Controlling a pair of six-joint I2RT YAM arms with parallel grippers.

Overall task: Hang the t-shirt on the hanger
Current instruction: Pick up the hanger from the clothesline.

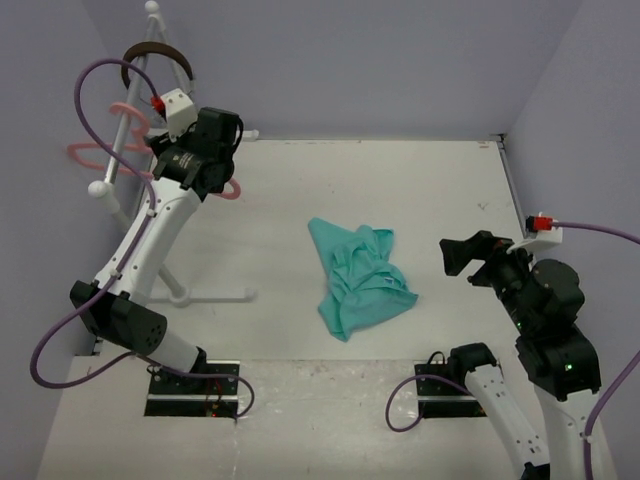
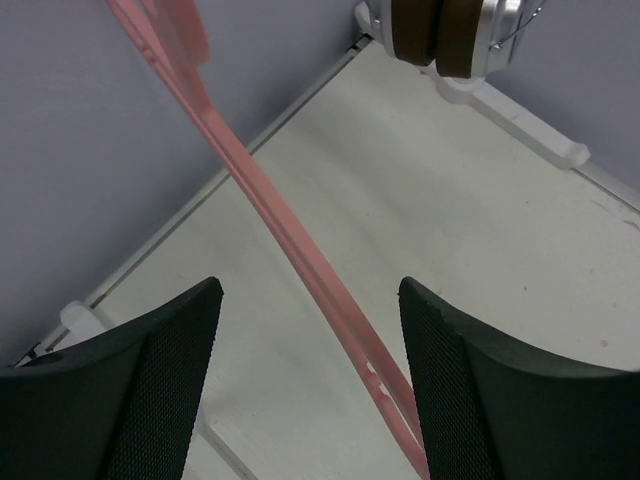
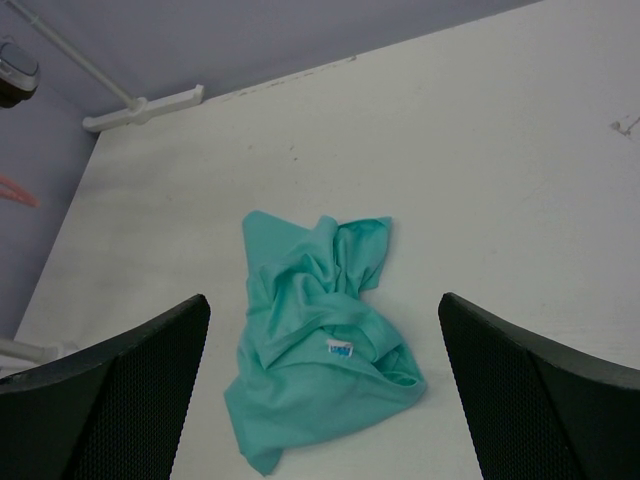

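One t-shirt, one headphones set and one white rack at ten o'clock. Two arms: left arm, right arm. Pink hangers: at least one, exact count unclear.

Top view overhead, whole table; right wrist shares t-shirt; left wrist nears hanger.

Left fingers, right fingers: both apart.

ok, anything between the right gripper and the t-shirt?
Nothing visible. The right gripper is open, just right of the crumpled t-shirt, with only bare table between them. The hanger is at the far left by the rack, out of that path.
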